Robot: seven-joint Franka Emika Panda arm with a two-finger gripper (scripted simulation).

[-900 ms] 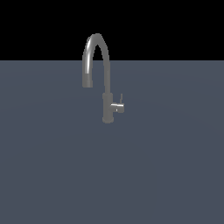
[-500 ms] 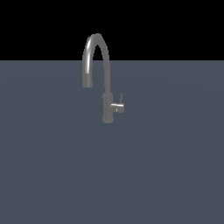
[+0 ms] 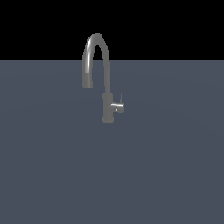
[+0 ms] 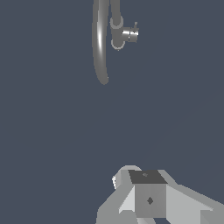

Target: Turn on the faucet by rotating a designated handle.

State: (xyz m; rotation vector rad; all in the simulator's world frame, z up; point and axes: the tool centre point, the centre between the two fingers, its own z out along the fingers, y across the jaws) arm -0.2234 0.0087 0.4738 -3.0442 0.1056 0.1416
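The faucet point(image 3: 105, 83) is a tall grey gooseneck tap that stands upright on the dark grey surface, its arched spout curving toward the exterior view's left. The handle point(image 3: 117, 106) is a short horizontal stub on the column's side toward the exterior view's right, with a thin pin point(image 3: 121, 97) pointing up. The wrist view shows the faucet point(image 4: 100, 41) and the handle point(image 4: 130, 34) from above. My gripper point(image 4: 141, 178) appears only in the wrist view, well apart from the faucet and holding nothing. Only part of it shows, so I cannot tell how the jaws stand. The arm is out of the exterior view.
A flat dark grey surface point(image 3: 57, 166) fills the lower part of the exterior view, with a black background behind it. Nothing else stands on it.
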